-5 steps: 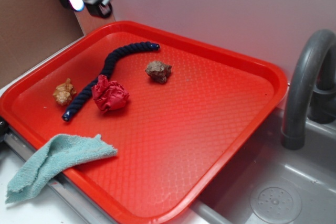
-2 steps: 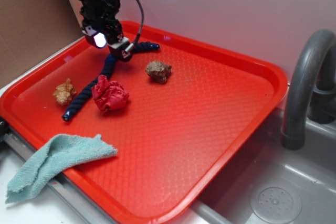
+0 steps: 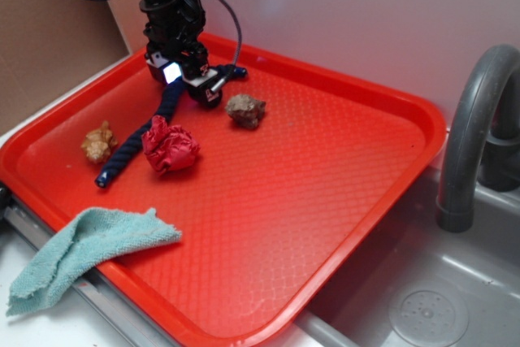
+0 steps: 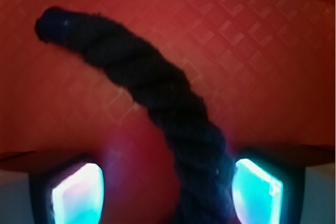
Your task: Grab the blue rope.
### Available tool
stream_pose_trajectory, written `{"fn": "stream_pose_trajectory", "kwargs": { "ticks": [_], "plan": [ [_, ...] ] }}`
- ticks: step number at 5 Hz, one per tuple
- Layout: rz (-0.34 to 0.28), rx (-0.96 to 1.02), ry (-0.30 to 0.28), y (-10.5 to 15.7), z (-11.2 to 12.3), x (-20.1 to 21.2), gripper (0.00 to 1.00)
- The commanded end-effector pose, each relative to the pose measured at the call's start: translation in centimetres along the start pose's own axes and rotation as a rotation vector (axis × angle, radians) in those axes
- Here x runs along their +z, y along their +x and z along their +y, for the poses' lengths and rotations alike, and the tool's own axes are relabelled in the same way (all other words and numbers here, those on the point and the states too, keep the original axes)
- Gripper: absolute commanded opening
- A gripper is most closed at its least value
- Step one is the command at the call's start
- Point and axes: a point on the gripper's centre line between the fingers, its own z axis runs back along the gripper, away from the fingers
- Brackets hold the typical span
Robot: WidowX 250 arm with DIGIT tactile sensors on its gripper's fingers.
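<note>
The blue rope, thick and dark navy, snakes across the back left of the red tray. My gripper is down over the rope's upper bend, open, with one finger on each side. In the wrist view the rope runs between the glowing fingertips, close against the right one, with a gap to the left one; my gripper straddles it just above the tray floor. The rope's far end curves up to the left.
A red cloth ball lies beside the rope's lower half. A small shell sits left of the rope, a brown lump right of the gripper. A teal towel drapes over the tray's front edge. A faucet and sink stand at right.
The gripper came down from above the tray's back left corner and shifted right, ending low over the rope's upper bend. The rope and other things have not moved.
</note>
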Motion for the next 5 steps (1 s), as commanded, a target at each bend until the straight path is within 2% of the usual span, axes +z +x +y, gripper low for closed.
{"fn": "stream_pose_trajectory", "kwargs": {
  "ticks": [1, 2, 3, 4, 5],
  "plan": [
    [-0.007, -0.056, 0.044, -0.3, -0.2, 0.6, 0.00],
    [0.015, -0.062, 0.064, -0.5, -0.9, 4.3, 0.00],
    [0.070, 0.033, 0.156, -0.6, -1.3, 9.2, 0.00],
    [0.004, 0.075, 0.111, -1.5, -1.7, 14.3, 0.00],
    [-0.070, 0.066, 0.016, -2.7, -1.6, 19.4, 0.00]
  ]
}}
